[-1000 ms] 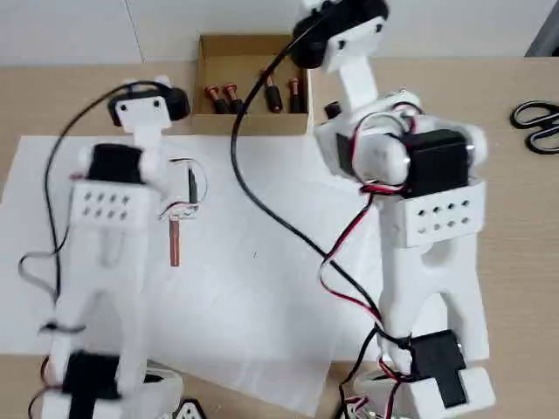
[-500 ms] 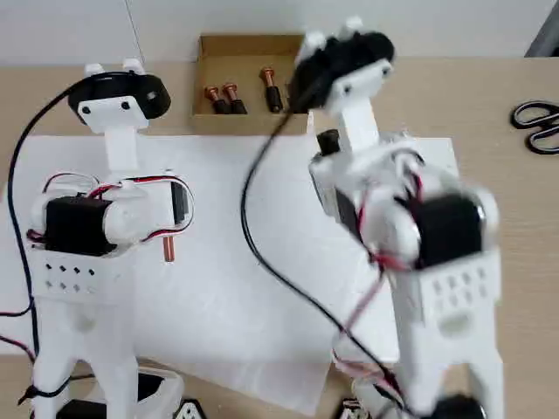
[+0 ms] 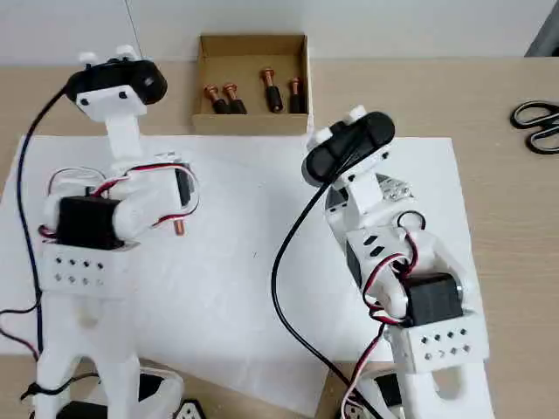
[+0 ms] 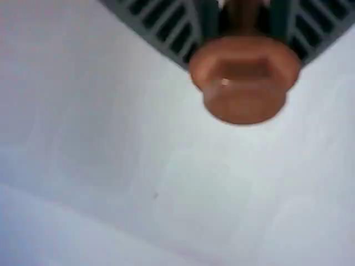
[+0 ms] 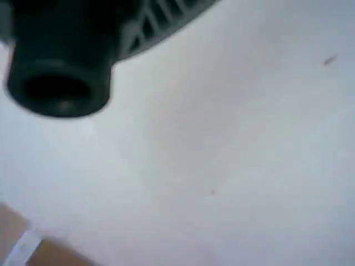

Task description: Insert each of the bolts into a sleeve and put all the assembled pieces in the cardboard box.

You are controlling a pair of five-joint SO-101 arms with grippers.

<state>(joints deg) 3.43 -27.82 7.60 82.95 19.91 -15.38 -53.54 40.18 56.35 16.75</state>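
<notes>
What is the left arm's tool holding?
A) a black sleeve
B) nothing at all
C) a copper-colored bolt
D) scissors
C: in the left wrist view the copper bolt sits pinched in the left tool, its head toward the camera. The black sleeve is with the other arm.

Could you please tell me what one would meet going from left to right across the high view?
copper bolt → cardboard box → right arm → scissors
</notes>
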